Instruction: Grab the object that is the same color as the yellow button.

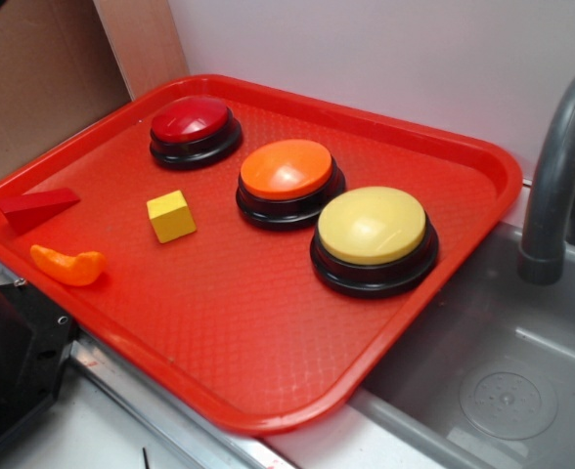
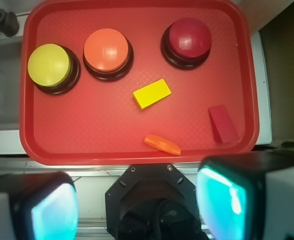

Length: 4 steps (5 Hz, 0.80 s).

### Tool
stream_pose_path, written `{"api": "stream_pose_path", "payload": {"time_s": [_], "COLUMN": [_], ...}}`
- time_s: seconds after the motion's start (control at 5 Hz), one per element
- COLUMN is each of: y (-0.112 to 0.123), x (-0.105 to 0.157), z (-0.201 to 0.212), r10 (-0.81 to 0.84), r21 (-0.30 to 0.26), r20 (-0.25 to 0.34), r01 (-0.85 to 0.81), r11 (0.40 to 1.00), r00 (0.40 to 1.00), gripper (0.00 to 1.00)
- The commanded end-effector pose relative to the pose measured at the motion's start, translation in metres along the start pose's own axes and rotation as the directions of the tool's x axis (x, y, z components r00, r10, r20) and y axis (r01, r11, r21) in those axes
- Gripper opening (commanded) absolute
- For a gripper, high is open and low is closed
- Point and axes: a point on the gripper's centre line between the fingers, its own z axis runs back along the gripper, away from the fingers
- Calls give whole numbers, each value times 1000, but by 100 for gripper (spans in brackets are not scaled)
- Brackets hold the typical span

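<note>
A small yellow block (image 1: 171, 215) lies on the red tray (image 1: 268, 362), left of the buttons; in the wrist view the yellow block (image 2: 152, 93) sits near the tray's middle. The yellow button (image 1: 374, 237) with a black base stands at the tray's right side, and the yellow button (image 2: 51, 67) shows at upper left in the wrist view. My gripper (image 2: 137, 207) hangs high above the tray's near edge, open, with nothing between its two fingers (image 2: 54, 210). In the exterior view the gripper is out of frame.
An orange button (image 1: 288, 181) and a red button (image 1: 194, 130) stand in a row with the yellow one. A red wedge (image 1: 37, 207) and an orange curved piece (image 1: 67, 265) lie at the tray's left. A grey sink (image 1: 503, 391) with a faucet (image 1: 558, 176) is on the right.
</note>
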Motion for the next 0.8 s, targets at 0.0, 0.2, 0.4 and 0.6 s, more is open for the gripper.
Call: {"api": "stream_pose_path", "payload": {"time_s": [0.0,0.2,0.4,0.6], "y": [0,24,32,45], "x": [0,27,51,59], "z": [0,-41,-65,-86], "r10": [0,178,359,520], "r21": [0,31,62,50], "r20": [0,-12,54,72], "r01": [0,-178,-362,-523], "r11": [1000,984,930,851], "r00": [1000,984,932,851], "gripper": [100,100,100,100]}}
